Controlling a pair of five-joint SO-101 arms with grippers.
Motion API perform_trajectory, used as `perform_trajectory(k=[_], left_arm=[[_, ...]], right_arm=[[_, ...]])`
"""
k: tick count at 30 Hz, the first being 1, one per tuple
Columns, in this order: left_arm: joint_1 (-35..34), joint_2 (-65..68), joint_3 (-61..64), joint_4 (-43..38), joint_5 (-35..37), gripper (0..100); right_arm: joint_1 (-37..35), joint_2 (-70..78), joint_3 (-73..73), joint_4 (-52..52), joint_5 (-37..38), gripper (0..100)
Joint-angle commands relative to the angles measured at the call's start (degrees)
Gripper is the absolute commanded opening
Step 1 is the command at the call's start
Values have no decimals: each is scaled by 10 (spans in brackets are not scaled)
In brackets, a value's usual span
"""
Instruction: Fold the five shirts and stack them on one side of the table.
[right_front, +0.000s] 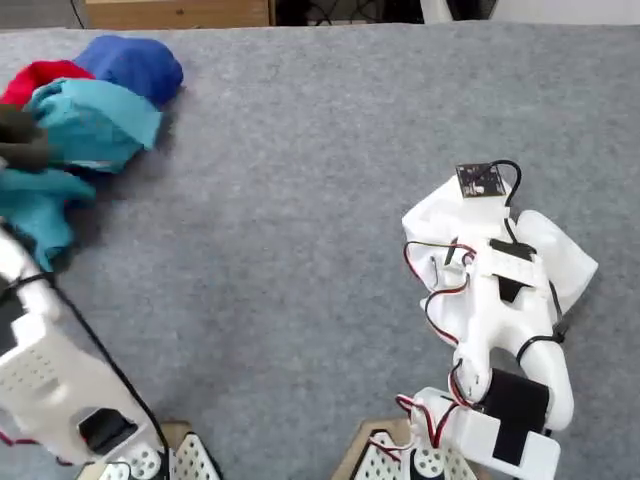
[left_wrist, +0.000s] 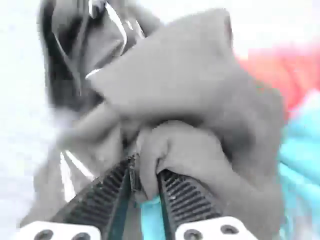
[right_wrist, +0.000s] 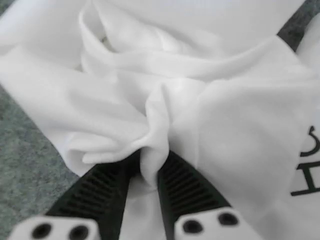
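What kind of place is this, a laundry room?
Probably a robot practice bench, not a laundry: grey carpet-topped table, right arm with bare wires pinching a white shirt, left pincer gripping a grey shirt.

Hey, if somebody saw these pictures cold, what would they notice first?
The bright heap of shirts, blue, red and teal, is bunched at the far-left corner of the table in the high view. Next comes the white shirt, crumpled on the right side, with a fold pinched in the right gripper. The left gripper clamps a grey shirt at that heap.
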Motion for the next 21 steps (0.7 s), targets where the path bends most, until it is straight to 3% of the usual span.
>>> perform_trajectory(k=[1,5,11,13,17,21], left_arm=[[-49,-18,-65,2,-4,30],[-48,4,-68,27,-4,40],[-2,0,-94,123,0,259],[17,-16,-131,164,0,266],[92,-45,-196,214,-4,271],[190,-35,-208,184,-1,270]], right_arm=[[-12,0,11,-8,5,15],[-12,0,11,-8,5,15],[-12,0,12,-8,5,15],[-12,0,12,-8,5,15],[-13,0,13,-7,-10,15],[-12,0,13,-8,-18,15]])
